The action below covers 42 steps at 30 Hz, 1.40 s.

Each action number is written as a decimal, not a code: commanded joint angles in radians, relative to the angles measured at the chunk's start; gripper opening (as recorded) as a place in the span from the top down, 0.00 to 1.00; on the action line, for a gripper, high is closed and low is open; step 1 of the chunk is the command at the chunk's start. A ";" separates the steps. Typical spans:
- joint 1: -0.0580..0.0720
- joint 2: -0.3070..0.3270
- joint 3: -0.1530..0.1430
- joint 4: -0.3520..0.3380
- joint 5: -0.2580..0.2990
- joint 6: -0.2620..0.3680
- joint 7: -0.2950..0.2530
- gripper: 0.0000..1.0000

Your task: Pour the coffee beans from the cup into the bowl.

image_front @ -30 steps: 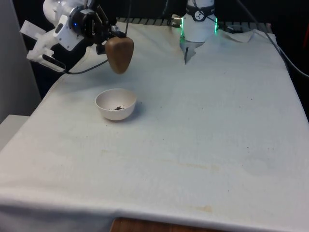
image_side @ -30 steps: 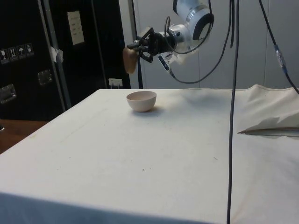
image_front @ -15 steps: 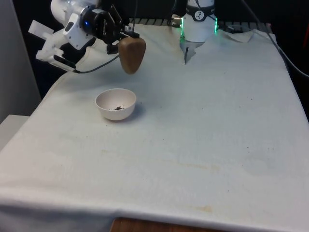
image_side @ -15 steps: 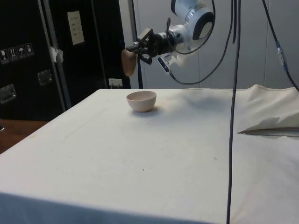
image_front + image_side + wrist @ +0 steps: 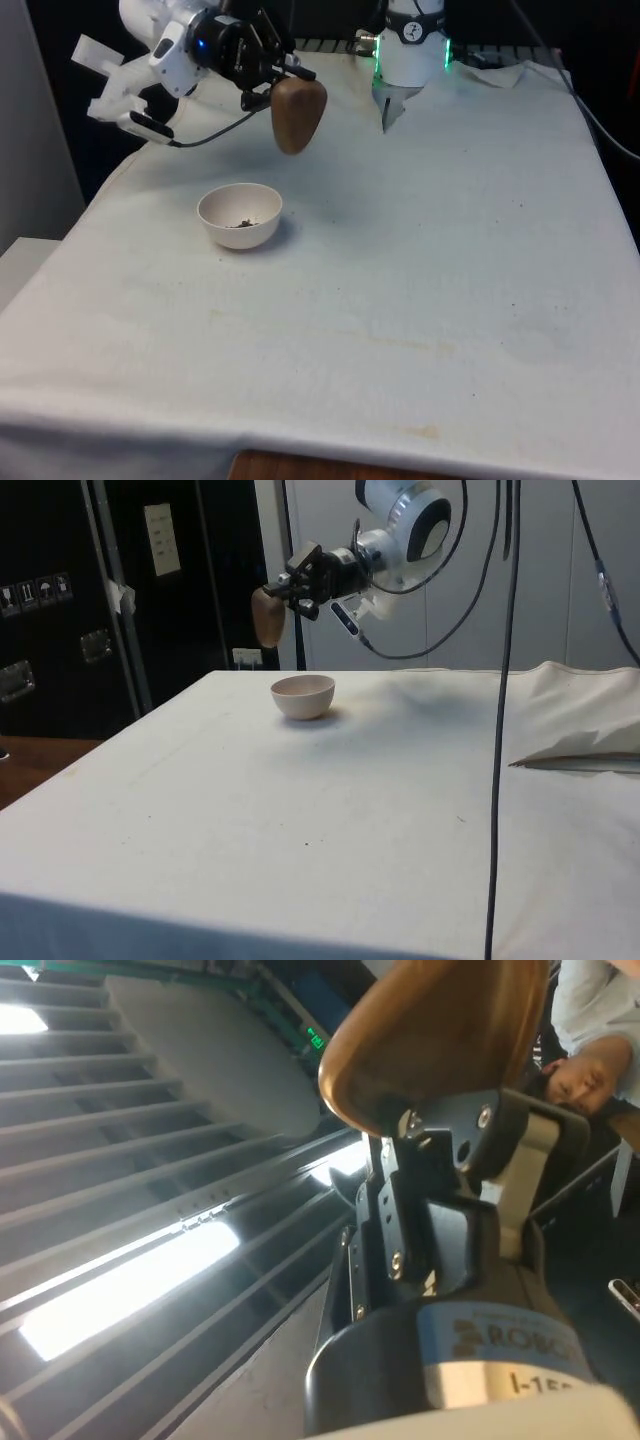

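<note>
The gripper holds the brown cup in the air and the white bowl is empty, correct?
Not quite: the bowl is not empty; the front view shows a few dark beans in its bottom. The gripper does hold the brown cup in the air.

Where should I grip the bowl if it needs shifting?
Take the bowl by its rim, coming straight down from above: it sits upright and open, its rounded wall offers no flat hold, and the gripper is already above, holding the cup.
</note>
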 commanded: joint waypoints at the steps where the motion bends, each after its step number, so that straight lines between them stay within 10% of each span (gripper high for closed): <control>1: 0.019 -0.015 -0.007 -0.014 -0.004 0.029 -0.002 1.00; 4: 0.009 -0.016 0.007 -0.011 -0.008 0.022 -0.014 1.00; 6: 0.031 -0.041 0.002 -0.030 -0.021 0.061 -0.024 1.00; 12: 0.044 -0.075 0.017 -0.048 -0.043 0.102 -0.050 1.00; 13: 0.029 -0.066 0.028 -0.040 -0.041 0.082 -0.054 1.00; 16: 0.051 -0.098 0.030 -0.060 -0.056 0.132 -0.066 1.00; 19: 0.054 -0.116 0.041 -0.069 -0.068 0.153 -0.078 1.00; 20: 0.037 -0.101 0.048 -0.058 -0.064 0.125 -0.079 1.00; 21: 0.055 -0.128 0.049 -0.075 -0.077 0.167 -0.085 1.00; 38: 0.046 -0.212 0.122 -0.119 -0.139 0.259 -0.148 1.00; 42: 0.060 -0.238 0.129 -0.135 -0.159 0.310 -0.158 1.00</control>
